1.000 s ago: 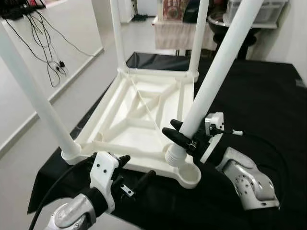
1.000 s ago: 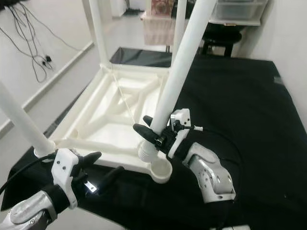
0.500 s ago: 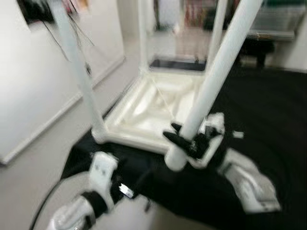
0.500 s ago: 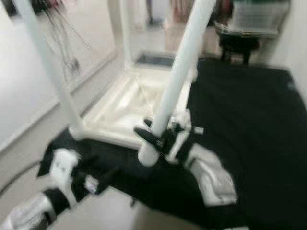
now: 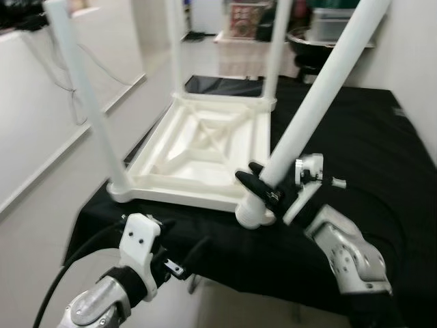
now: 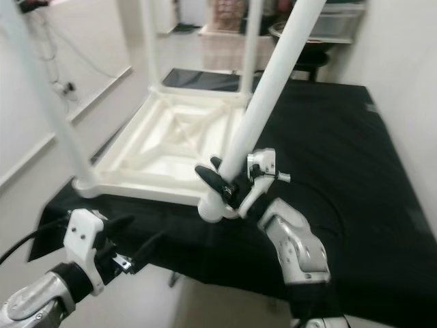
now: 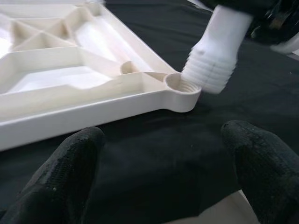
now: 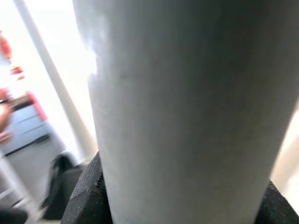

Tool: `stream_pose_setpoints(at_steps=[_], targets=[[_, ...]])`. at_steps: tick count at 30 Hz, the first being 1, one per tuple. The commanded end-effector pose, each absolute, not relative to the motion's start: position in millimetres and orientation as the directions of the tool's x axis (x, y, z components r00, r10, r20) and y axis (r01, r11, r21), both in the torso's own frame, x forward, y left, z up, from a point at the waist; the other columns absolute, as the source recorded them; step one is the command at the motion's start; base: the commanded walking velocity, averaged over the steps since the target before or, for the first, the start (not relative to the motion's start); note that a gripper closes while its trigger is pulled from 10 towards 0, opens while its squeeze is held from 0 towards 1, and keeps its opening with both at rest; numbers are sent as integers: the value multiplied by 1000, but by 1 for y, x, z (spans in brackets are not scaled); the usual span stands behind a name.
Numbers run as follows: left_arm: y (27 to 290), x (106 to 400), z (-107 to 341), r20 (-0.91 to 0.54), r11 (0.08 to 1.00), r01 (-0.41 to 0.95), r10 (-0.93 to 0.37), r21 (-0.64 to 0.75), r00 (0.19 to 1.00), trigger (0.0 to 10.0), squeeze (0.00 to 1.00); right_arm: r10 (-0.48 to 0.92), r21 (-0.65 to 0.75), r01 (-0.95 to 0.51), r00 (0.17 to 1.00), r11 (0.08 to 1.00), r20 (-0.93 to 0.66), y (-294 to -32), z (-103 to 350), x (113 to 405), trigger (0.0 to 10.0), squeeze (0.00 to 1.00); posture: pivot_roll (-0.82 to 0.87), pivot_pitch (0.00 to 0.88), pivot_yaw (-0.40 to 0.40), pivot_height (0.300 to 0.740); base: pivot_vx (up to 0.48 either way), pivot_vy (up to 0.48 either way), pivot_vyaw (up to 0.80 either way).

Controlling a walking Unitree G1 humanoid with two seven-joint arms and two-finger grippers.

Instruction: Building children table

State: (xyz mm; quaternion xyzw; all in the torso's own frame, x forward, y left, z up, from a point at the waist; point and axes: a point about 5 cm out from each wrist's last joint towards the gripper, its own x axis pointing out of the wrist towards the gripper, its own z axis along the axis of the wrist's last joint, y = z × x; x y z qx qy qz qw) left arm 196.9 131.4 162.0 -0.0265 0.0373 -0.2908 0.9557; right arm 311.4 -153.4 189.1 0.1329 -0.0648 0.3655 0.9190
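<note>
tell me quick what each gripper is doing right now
Left gripper: open, holding nothing, near the tabletop's empty corner socket.
Right gripper: shut on the fourth leg, threaded end by that socket.

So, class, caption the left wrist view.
Threaded table leg tilts over the upturned tabletop's corner socket.

Glossy white plastic tabletop (image 5: 205, 147) & leg (image 5: 321, 96); matt black cloth (image 5: 355, 143).
</note>
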Motion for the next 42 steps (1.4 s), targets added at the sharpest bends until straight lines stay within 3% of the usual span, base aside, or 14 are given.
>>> stream_pose_setpoints(at_steps=[1, 5, 8, 11, 15, 18, 20, 21, 31, 42], targets=[[136, 195, 167, -46, 847, 530, -531, -34, 846, 10000, 0, 681, 165, -724, 688, 670, 251, -153, 201, 310, 10000, 0, 1, 88, 0, 740, 0, 0, -800], [139, 193, 170, -56, 845, 533, -531, 31, 845, 10000, 0, 769, 89, -800, 595, 593, 234, -145, 207, 302, 10000, 0, 4, 108, 5, 740, 0, 0, -800], [140, 187, 172, -86, 821, 565, -559, 83, 825, 10000, 0, 870, -8, -882, 464, 471, 165, -131, 209, 292, 10000, 0, 10, 123, 4, 740, 0, 0, -800], [139, 182, 173, -99, 794, 601, -594, 91, 799, 10000, 0, 896, -16, -906, 416, 423, 155, -127, 210, 289, 10000, 0, 16, 135, 3, 740, 0, 0, -800], [138, 170, 178, -121, 750, 644, -632, 155, 765, 10000, 0, 943, -56, -953, 286, 299, 170, -115, 223, 290, 10000, 0, 32, 178, 1, 740, 0, 0, -200], [141, 166, 182, -127, 764, 619, -606, 181, 785, 10000, 0, 959, -75, -970, 215, 231, 183, -108, 231, 291, 10000, 0, 47, 201, -1, 740, 0, 0, 0], [141, 166, 182, -127, 764, 619, -606, 181, 785, 10000, 0, 959, -75, -970, 215, 231, 183, -108, 231, 291, 10000, 0, 47, 201, -1, 740, 0, 0, 0], [144, 160, 187, -121, 771, 611, -599, 179, 792, 0, 0, 966, -93, -979, 159, 181, 203, -99, 239, 293, 10000, 0, 60, 227, -2, 740, 0, 0, 0], [143, 155, 190, -99, 774, 620, -612, 129, 784, 0, 0, 981, -131, -990, 19, 45, 191, -81, 244, 297, 10000, 0, 61, 269, -23, 740, 0, 0, 0], [142, 156, 193, -93, 751, 651, -645, 106, 759, 0, 0, 986, -170, -985, -16, 13, 167, -85, 253, 308, 10000, 0, 58, 277, -3, 740, 0, 0, 0]])
